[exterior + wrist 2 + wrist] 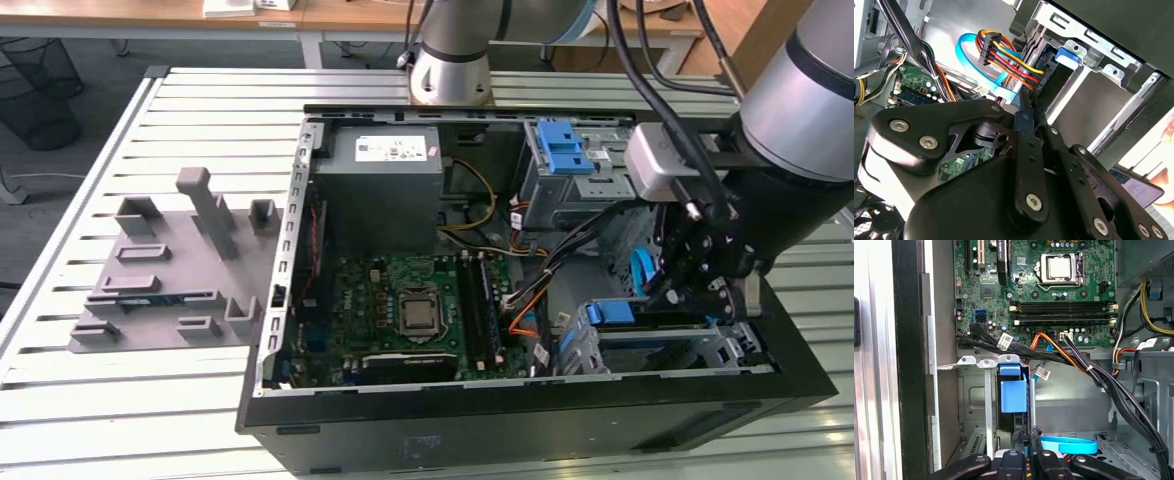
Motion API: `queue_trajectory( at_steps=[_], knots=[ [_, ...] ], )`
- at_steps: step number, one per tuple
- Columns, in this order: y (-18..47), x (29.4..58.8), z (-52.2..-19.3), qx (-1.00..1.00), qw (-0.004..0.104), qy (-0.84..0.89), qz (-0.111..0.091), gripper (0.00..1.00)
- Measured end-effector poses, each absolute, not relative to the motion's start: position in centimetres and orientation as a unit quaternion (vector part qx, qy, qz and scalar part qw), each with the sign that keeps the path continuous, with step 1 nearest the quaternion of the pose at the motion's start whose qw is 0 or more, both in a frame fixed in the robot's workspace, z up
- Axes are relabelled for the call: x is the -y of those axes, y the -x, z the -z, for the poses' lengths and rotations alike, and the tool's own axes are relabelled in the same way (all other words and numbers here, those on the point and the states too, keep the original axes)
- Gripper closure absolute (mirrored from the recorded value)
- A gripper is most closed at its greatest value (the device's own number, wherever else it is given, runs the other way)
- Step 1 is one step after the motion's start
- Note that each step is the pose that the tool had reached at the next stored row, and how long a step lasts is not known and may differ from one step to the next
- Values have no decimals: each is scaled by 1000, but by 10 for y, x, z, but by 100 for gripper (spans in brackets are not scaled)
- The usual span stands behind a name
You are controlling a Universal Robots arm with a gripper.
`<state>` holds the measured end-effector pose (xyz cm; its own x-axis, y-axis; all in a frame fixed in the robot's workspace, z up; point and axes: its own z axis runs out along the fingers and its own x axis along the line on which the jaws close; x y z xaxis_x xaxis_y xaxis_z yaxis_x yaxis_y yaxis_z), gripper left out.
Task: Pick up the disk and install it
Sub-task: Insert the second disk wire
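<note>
The open computer case (287, 300) lies on the table. At its front corner stands a metal drive bay (976, 390) whose slot holds a blue plastic carrier end (1013, 396), also seen in the second wrist view (1069, 54) and the exterior view (611, 313). The disk's silver body is hidden inside the bay. My gripper (1028, 435) hangs just in front of that slot. Its thin black fingertips (1026, 107) are pressed together with nothing visible between them. In the exterior view the gripper (674, 292) sits low beside the bay.
A flat blue data cable (1068, 445) and a red-yellow-black power plug (991, 42) lie close to the fingertips. Black cable bundles (1089, 372) cross above the bay. The motherboard (407, 310), the grey power-supply box (387, 165) and an upper bay with a blue latch (561, 148) fill the case. A grey fixture (174, 270) stands outside it.
</note>
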<state>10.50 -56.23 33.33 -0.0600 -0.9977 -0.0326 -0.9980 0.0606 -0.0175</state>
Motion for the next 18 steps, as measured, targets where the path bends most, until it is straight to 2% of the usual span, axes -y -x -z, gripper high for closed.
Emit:
queue_trajectory(
  at_steps=[18],
  knots=[
    [-105,563,-329,-728,19,685,-6,84]
  ],
)
